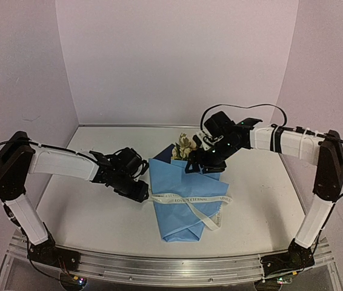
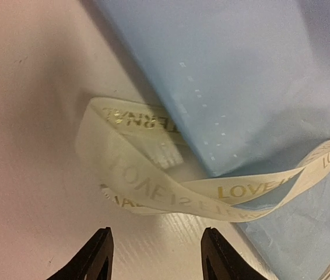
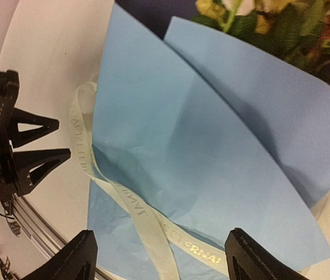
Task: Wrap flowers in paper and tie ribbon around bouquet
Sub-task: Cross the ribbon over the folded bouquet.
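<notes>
The light blue paper (image 1: 180, 194) lies folded into a cone around the flowers (image 1: 185, 145), whose blooms stick out at its far end. The off-white ribbon (image 1: 189, 198) crosses over the cone's middle, with a loose loop at each side. My left gripper (image 1: 141, 193) sits at the cone's left edge; in the left wrist view it (image 2: 156, 251) is open just short of the ribbon loop (image 2: 136, 175), nothing between its fingers. My right gripper (image 1: 197, 163) hovers over the cone's upper part; it (image 3: 160, 248) is open above the paper (image 3: 200, 146) and ribbon (image 3: 141, 221).
The white table (image 1: 86, 212) is closed in by pale walls at the back and both sides. A metal rail (image 1: 159, 267) runs along the near edge between the arm bases. In the right wrist view, the left gripper (image 3: 31, 146) shows beside the cone.
</notes>
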Motion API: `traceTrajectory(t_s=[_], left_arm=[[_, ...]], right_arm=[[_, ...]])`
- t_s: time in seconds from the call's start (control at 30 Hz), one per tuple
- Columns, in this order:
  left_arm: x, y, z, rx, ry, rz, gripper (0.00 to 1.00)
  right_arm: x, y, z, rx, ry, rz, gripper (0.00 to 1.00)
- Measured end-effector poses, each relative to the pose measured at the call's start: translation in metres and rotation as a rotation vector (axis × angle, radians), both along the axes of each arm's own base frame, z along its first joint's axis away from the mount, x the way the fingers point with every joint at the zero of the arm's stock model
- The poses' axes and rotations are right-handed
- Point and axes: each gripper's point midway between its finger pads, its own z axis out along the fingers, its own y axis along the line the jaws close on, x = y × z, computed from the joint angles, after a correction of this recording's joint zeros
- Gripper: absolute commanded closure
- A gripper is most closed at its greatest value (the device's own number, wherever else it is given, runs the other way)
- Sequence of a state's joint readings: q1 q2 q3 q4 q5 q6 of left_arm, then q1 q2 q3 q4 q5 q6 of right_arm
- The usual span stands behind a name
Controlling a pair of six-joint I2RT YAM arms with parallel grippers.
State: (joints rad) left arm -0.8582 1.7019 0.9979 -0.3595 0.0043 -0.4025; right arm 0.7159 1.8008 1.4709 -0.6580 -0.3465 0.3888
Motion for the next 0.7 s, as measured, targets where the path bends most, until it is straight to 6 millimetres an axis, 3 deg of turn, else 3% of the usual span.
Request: traceTrajectory(t_s=[0.1, 0.23, 0.7], left_arm=[[-0.003, -0.009, -0.004, 0.050, -0.037, -0.070, 0.48], [-0.006, -0.009, -0.014, 0.114, -0.058, -0.141, 0.47], [0.006, -0.017, -0.028, 0.199, -0.107, -0.293, 0.46]], right_arm=[[0.003, -0.019, 0.004, 0.002, -0.033, -0.048, 0.20], [-0.002, -0.030, 0.006, 0.006, -0.056, -0.065, 0.20], [-0.006, -0.036, 0.001, 0.025, -0.063, -0.086, 0.21]])
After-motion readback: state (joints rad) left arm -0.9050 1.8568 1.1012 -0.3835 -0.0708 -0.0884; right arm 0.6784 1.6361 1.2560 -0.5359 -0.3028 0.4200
